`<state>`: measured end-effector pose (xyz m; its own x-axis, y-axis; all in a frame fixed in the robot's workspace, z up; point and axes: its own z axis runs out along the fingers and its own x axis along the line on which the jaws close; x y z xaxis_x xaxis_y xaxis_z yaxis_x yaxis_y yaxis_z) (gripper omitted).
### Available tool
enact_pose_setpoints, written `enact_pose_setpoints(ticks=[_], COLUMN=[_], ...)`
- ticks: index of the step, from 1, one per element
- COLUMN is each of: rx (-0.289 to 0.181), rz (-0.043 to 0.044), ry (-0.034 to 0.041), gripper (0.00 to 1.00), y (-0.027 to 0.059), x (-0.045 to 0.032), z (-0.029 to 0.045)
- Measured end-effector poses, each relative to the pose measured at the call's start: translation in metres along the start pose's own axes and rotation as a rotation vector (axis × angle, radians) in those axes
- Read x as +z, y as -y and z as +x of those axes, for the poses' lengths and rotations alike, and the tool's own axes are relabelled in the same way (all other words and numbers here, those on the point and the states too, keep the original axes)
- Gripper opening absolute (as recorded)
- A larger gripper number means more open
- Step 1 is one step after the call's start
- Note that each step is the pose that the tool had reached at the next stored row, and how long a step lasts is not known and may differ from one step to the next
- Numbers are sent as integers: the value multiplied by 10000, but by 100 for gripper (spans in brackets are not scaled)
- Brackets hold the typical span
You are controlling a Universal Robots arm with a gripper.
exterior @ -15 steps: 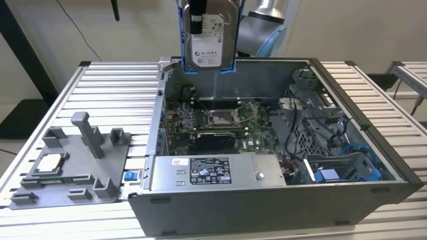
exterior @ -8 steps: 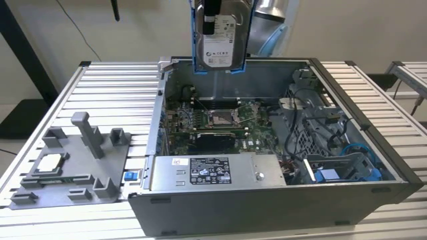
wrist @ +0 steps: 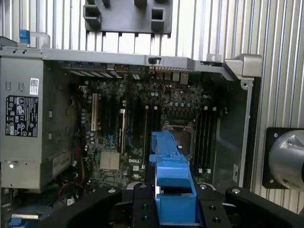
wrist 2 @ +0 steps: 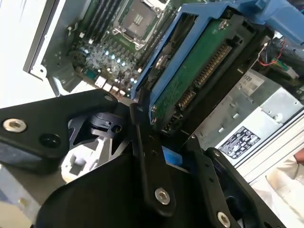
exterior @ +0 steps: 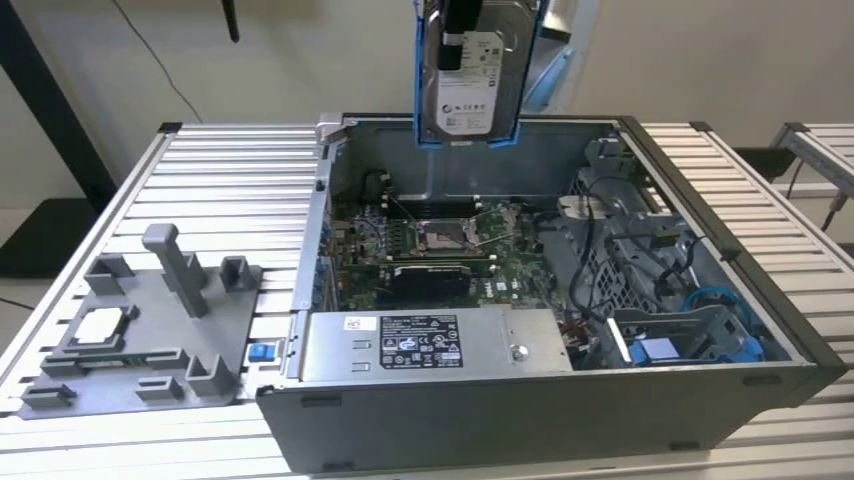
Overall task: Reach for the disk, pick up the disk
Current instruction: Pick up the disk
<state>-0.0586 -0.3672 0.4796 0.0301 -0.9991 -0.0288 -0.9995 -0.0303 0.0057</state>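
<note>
The hand (exterior: 457, 45) hangs from above, its black body pointing straight down, and it is clamped on the disk (exterior: 467, 95), which stands upright on edge directly below it with one finger lying over the labelled face. In the first wrist view the two black fingers (wrist: 141, 205) sit close together, one on each side of the disk's blue edge and touching it, so the jaws are narrowed to the disk's thickness. In the second wrist view the black link bars (wrist 2: 152, 161), studded with silver screws, angle inward from the hand's body to that grip.
</note>
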Motion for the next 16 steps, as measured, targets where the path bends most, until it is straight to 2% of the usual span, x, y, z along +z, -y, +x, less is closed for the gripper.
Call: enact_pose_setpoints(ticks=[16], rx=[-4], rz=[-1], ry=[-1], gripper=[0], y=[556], x=[1], z=[20])
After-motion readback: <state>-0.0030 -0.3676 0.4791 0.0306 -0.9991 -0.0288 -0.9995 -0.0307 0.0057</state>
